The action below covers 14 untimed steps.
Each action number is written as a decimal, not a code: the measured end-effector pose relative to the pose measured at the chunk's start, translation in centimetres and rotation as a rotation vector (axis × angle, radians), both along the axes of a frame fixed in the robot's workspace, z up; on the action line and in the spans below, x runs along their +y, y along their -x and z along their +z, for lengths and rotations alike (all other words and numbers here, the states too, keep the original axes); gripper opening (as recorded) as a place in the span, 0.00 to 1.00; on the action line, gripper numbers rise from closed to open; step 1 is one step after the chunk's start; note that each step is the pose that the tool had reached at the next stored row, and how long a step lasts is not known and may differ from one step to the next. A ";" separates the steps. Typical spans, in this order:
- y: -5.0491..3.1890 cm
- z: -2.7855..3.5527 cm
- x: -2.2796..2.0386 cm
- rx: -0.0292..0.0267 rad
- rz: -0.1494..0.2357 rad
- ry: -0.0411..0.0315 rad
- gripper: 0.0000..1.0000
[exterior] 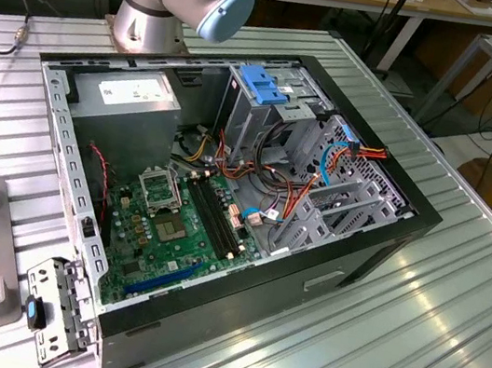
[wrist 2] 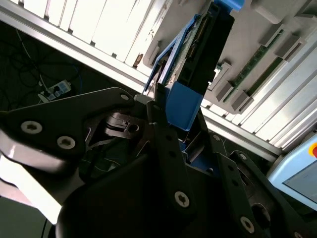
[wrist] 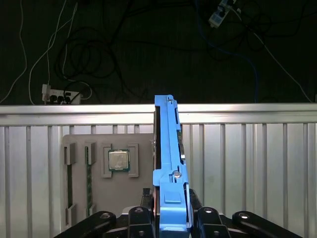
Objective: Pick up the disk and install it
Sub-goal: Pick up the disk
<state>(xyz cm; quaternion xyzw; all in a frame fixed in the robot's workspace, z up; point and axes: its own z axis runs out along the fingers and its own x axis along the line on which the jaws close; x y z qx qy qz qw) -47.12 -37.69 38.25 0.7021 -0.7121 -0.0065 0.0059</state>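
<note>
Disk (wrist: 169, 148) sat pinched in the gripper (wrist: 171, 220), jaws closed against its two flat faces at the near end. It was seen edge-on in the first wrist view, with a bright blue rail facing the camera. The long axis ran straight out from the jaws, away from the wrist, so most of the length stuck out free beyond the grip. In the second wrist view the same disk (wrist 2: 205, 54) rose from the gripper (wrist 2: 181, 131), dark body beside the blue rail, nothing touching its far end.

The disk was held in the air, clear of the slatted metal table (wrist: 257, 163). Behind it lay a grey parts tray (wrist: 141, 148) carrying a processor chip (wrist: 119, 160).

In the exterior view the computer case (exterior: 377, 248) lay open on its side. Its drive cage (exterior: 334, 194) was toward the exterior view's right, and a blue latch plate (exterior: 262, 88) lay on top of the drive bay. Judged: pick done, install not yet. The free far end would be the leading end for any slot entry.
</note>
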 end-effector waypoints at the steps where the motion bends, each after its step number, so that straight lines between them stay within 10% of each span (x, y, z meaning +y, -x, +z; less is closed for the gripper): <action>1: 0.00 0.00 0.00 -0.0001 0.000 0.0000 0.37; 8: -0.01 0.13 0.00 -0.0247 0.000 0.0108 0.37; 14: 0.00 0.64 0.00 -0.0275 0.000 0.0118 0.37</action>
